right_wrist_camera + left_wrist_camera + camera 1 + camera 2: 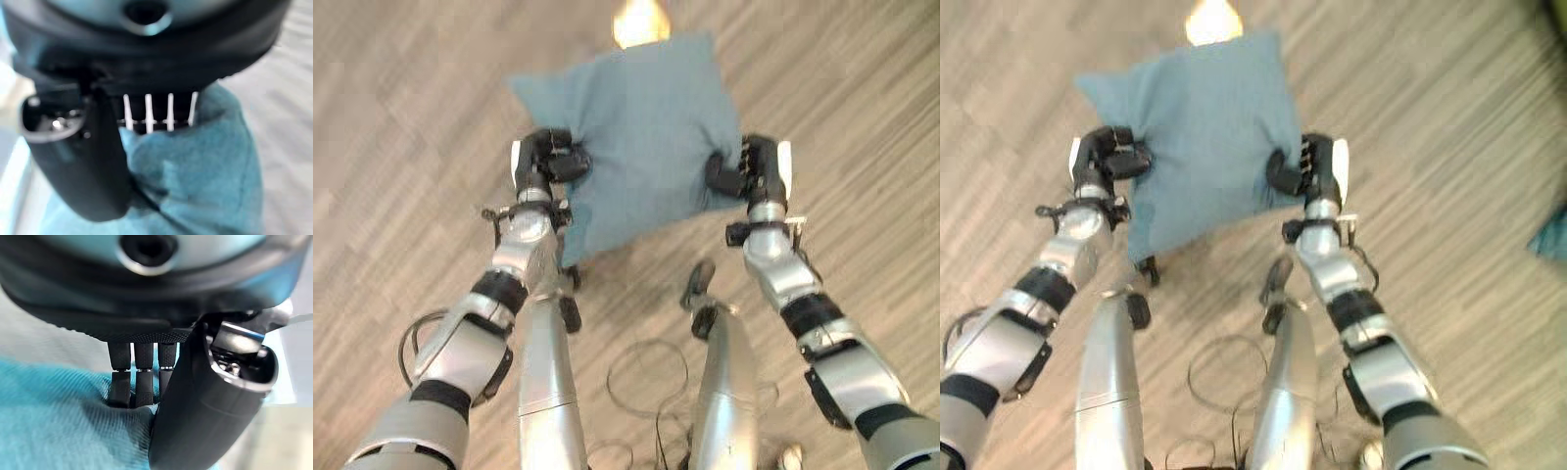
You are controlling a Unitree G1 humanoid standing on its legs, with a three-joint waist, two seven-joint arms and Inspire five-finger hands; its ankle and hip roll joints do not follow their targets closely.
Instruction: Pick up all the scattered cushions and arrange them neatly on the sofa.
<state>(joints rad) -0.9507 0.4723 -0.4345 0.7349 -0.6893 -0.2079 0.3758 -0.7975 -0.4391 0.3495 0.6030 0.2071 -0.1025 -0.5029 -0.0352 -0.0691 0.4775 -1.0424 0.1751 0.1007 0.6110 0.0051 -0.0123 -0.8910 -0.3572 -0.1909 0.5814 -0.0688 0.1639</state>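
Blue-grey cushion (641, 137) held up off the wooden floor (862, 117), between both hands, out in front of the robot. Left hand (551, 157) clamped on the cushion's left edge, fingers (136, 382) curled into the fabric and thumb (195, 411) pressed against it from the other side, cloth bunched between them. Right hand (744, 168) clamped on the right edge likewise, fingers (156, 115) hooked over the edge and thumb (83, 161) closing on the near face, fabric puckered at the pinch. Cushion tilted, one corner pointing down toward the robot, upper corners spread wide. Lower corner hanging free below the two grips. Bright warm patch of light (639, 22) on the floor just past the cushion's far edge. Sliver of teal fabric (1552, 240) at the right edge of the right eye view, well apart from the held cushion; too little visible to tell what it is.
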